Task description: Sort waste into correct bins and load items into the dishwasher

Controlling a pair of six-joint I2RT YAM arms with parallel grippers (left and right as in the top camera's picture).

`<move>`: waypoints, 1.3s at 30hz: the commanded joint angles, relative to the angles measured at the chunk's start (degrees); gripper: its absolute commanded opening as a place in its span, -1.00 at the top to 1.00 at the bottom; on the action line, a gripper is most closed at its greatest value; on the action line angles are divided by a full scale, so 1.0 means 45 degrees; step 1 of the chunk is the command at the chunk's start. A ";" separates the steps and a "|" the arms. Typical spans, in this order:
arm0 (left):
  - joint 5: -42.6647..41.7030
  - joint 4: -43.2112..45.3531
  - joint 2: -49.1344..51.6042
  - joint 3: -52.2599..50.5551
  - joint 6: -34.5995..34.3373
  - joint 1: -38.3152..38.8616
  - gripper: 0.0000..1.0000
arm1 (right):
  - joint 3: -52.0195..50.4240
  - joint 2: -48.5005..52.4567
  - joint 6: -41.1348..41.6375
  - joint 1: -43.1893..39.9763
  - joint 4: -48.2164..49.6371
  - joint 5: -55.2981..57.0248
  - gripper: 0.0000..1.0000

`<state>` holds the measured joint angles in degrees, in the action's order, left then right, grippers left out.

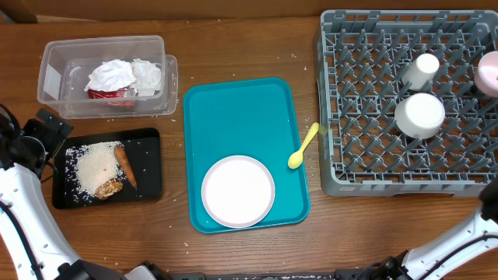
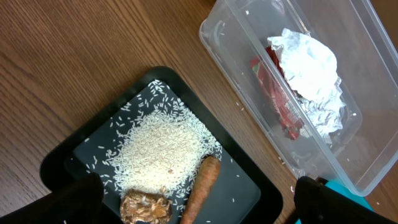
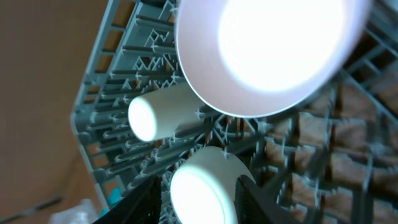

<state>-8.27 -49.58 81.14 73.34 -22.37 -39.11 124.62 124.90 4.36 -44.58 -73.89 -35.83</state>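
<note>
Reaching up from the near-left corner of the table, the left arm [image 1: 17, 198] curved along the left edge, its dark wrist tipped downward. The right arm [image 1: 453, 237] rose from the near right and passed out of the overhead view at the right edge.

The grey dish rack [image 1: 334, 183] lay beneath and ahead of the right pincer [image 3: 196, 200]. That pincer's fingers were spread apart and gripped nothing. The teal tray [image 1: 233, 117] sat well to the right of the left pincer [image 2: 199, 185], whose fingers were spread wide with nothing between them. The clear tub [image 1: 101, 43] was ahead and to the right of that pincer, and the black tray [image 1: 152, 167] lay directly beneath it.

A white plate [image 1: 238, 191] lay flat on the near end of the teal tray. In the rack, the pink plate [image 3: 267, 50] stood ahead of the right pincer, broad face toward the wrist camera. The white bowl [image 3: 202, 190] was just below its fingers. The cup [image 3: 161, 118] lay tilted among the pegs, ahead to the left.

Crumpled foil [image 1: 124, 75] sat in the tub, over a red wrapper [image 2: 280, 106].

The yellow spoon [image 1: 303, 146] lay across the teal tray's right edge, handle pointing toward the rack.

On the black tray, the carrot [image 1: 127, 169] lay lengthwise toward the left pincer. The brown chunk [image 2: 145, 208] lay just left of its near end, beside the rice [image 2: 161, 146].
</note>
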 commanded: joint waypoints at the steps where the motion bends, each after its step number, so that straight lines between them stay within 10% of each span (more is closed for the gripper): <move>1: 0.0083 0.0019 0.0039 0.0068 -0.0126 -0.0029 -1.00 | 0.0311 -0.0253 -0.0345 0.1127 0.0656 0.2186 0.10; 12: 0.0083 0.0019 0.0039 0.0068 -0.0126 -0.0029 -0.99 | 0.0301 -0.0107 0.0374 0.4294 0.2701 0.9860 -0.18; 30: 0.0083 0.0019 0.0039 0.0068 -0.0126 -0.0029 -1.00 | 0.0301 0.1559 0.0651 0.3905 0.2909 1.0953 -0.12; 39: 0.0083 0.0019 0.0039 0.0068 -0.0126 -0.0029 -1.00 | 0.0389 0.1530 0.0714 0.3871 0.2778 1.0501 0.85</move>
<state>-8.27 -49.58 81.14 73.34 -22.37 -39.11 124.88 132.51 6.55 -26.96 -60.55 12.40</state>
